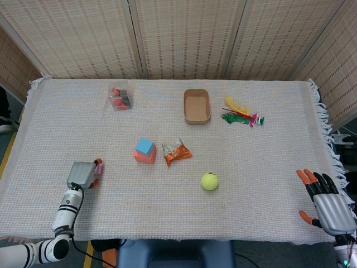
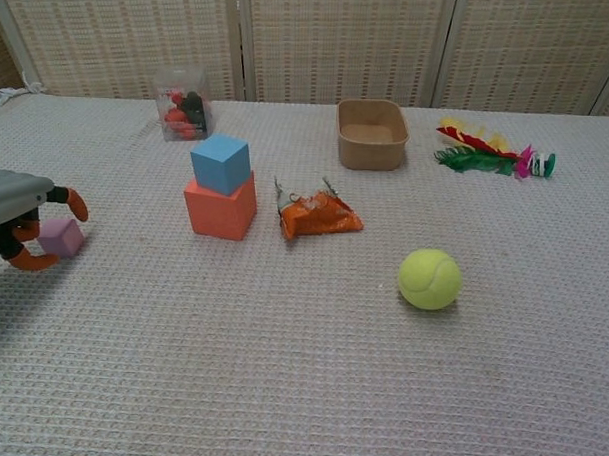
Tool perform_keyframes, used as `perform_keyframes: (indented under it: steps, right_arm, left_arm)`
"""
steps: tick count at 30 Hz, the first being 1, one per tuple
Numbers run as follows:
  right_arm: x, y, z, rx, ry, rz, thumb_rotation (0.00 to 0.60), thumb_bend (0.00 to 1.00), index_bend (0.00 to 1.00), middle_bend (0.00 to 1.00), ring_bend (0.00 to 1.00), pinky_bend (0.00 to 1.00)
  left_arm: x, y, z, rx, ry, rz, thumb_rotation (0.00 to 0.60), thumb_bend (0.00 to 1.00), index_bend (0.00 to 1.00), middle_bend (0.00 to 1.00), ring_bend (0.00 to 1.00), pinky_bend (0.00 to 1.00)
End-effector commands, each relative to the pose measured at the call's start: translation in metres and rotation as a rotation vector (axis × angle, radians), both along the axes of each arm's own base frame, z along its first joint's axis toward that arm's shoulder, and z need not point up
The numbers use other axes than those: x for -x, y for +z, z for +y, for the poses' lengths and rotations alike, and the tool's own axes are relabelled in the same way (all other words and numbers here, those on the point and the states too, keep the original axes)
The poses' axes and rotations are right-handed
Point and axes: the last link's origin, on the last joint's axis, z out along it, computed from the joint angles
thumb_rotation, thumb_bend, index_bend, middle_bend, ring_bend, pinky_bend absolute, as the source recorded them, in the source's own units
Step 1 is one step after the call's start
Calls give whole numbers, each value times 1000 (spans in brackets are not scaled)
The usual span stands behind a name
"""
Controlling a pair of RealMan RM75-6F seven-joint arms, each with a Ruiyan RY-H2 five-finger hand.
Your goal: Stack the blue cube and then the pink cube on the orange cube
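Observation:
The blue cube sits on top of the orange cube left of the table's middle. The small pink cube lies on the cloth on the left side, about midway between front and back. My left hand is down over it, with its fingers curled around the cube on its far and near sides. My right hand hovers at the front right corner with its fingers spread and nothing in it; the chest view does not show it.
A crumpled orange wrapper lies right of the stack. A tennis ball sits nearer the front. At the back are a clear box of small items, a brown tray and a feather toy.

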Motion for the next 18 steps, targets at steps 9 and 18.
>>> perform_keyframes:
  steps: [9, 18]
  right_arm:
    - [1, 0, 0, -18, -4, 8, 600, 107, 0, 0, 0, 0]
    - [0, 0, 1, -16, -4, 9, 600, 107, 0, 0, 0, 0]
  left_arm:
    - [3, -4, 9, -59, -7, 15, 600, 328, 397, 1000, 1000, 1000]
    - [-6, 6, 10, -95, -42, -6, 600, 330, 421, 1000, 1000, 1000]
